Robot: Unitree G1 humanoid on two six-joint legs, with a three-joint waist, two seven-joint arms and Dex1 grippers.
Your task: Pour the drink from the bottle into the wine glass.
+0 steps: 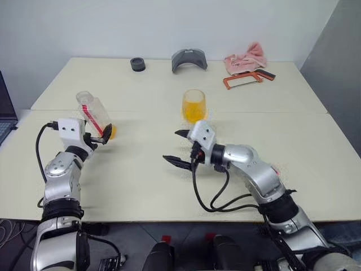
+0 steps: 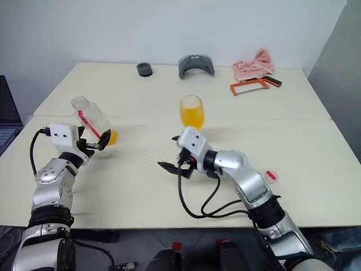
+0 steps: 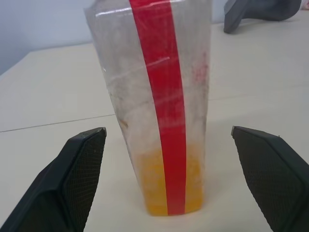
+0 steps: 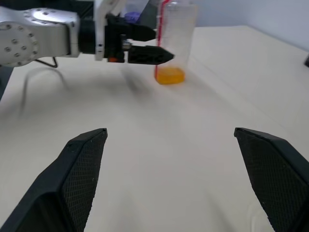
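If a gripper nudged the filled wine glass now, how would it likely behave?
The clear stemmed wine glass looks top-heavy: its bowl is nearly full of orange drink, so it probably tips and spills easily. Being thin glass, it is likely fragile and slippery.

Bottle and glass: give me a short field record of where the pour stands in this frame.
bottle: upright on the table, apart from both fingers of the open left claw, a little orange drink at its bottom
wine glass: standing mid-table, bowl largely full of orange drink
right claw: open, holding nothing, in front of the glass
pour stage: looks done
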